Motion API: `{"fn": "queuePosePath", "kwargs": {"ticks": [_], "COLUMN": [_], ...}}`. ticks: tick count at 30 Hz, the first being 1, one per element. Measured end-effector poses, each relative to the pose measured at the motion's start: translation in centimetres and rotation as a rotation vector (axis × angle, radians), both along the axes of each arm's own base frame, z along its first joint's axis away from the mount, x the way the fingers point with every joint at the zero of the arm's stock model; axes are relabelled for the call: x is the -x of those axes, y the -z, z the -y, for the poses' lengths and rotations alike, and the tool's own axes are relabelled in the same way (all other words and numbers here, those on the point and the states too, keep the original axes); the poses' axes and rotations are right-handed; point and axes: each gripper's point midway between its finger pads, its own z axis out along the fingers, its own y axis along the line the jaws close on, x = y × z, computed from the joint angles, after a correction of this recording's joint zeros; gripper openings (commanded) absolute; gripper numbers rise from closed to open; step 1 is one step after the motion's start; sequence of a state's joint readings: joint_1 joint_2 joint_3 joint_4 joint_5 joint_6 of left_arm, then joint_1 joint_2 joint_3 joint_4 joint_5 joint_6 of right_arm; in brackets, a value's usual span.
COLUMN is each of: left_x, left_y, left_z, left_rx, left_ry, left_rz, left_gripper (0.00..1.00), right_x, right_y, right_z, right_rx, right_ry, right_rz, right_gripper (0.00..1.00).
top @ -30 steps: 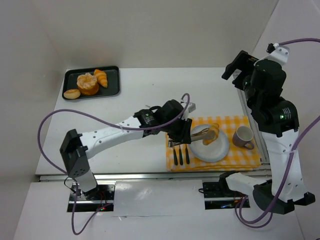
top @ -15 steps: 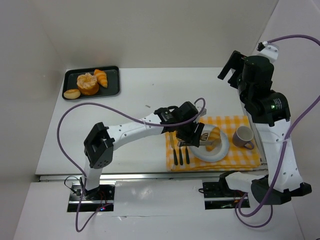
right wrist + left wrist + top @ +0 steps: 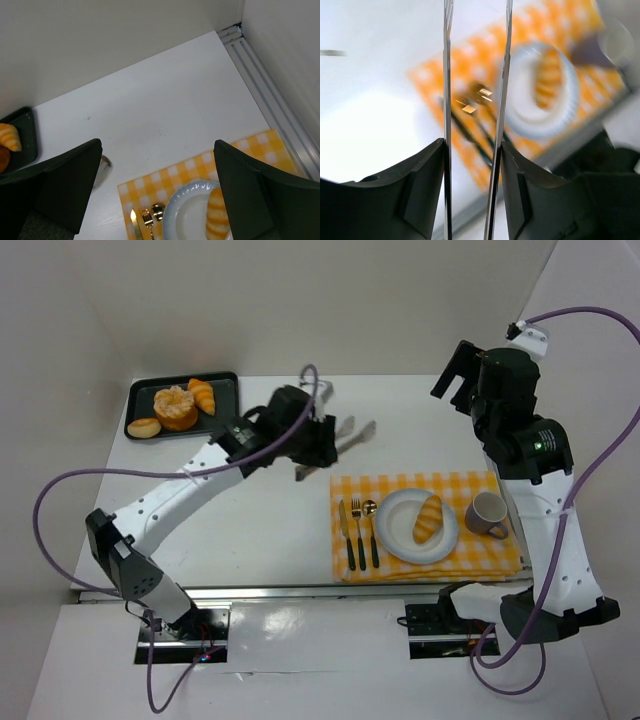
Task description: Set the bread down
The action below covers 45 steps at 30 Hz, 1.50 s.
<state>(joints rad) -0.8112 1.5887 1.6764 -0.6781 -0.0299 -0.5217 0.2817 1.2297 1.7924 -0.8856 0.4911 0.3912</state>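
A second ago the tongs (image 3: 355, 430) held the bread (image 3: 428, 518) over the white plate (image 3: 395, 508) at the lower right of the overhead view. Now the bread lies on that plate by itself, aslant and right of its middle. The left gripper (image 3: 322, 440) has pulled back to the upper middle of the frame, well apart from the plate. The knife (image 3: 342, 532), fork (image 3: 356, 530) and spoon (image 3: 370, 530), earlier partly covered by the arm, now show fully on the yellow checked placemat (image 3: 480, 560), just left of the plate. In the left wrist view the left gripper (image 3: 472, 150) is clamped on the tongs (image 3: 506, 75), whose two thin blades stand apart with nothing between them. The right gripper (image 3: 157, 165), at the upper right overhead, has barely moved in the last half second; its jaws are spread wide and empty. The mug (image 3: 487, 514) sits just right of the plate, and the black tray (image 3: 228, 390) of pastries is at the upper left.
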Motion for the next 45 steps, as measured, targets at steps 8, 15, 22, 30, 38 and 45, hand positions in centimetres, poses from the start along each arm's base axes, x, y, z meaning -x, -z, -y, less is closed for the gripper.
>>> {"fn": "queuePosePath", "kwargs": {"ticks": [8,15,22,30,38,45], "left_x": [-12.2,-16.4,-18.1,-20.8,-22.4,-24.1], "left_y": [2.8,8.6,12.8,15.7,15.9,15.4], "left_z": [-20.3,-28.3,-32.0,-33.8,-34.4,-35.3], "left_rx": [-0.164,-0.259,-0.272,-0.268,-0.231,-0.170], "left_ry": [-0.592,-0.807,-0.878,-0.911,-0.914,-0.915], "left_rz": [-0.038,-0.187,-0.287,-0.314,-0.308,-0.291], "left_gripper": [0.61,0.62,0.61,0.59,0.57,0.12], "right_x": [-1.3,-2.6,-3.0,-3.9,-4.5,-4.8], "right_y": [1.1,3.0,3.5,4.4,5.1,5.6], "right_z": [-1.4,-2.3,-2.4,-2.7,-2.9,-3.0], "right_rx": [-0.014,-0.012,-0.008,-0.001,0.003,0.005], "right_ry": [-0.055,-0.086,-0.085,-0.084,-0.084,-0.085], "right_rz": [-0.019,-0.074,-0.088,-0.116,-0.136,-0.147], "right_gripper": [1.00,1.00,1.00,1.00,1.00,1.00]}}
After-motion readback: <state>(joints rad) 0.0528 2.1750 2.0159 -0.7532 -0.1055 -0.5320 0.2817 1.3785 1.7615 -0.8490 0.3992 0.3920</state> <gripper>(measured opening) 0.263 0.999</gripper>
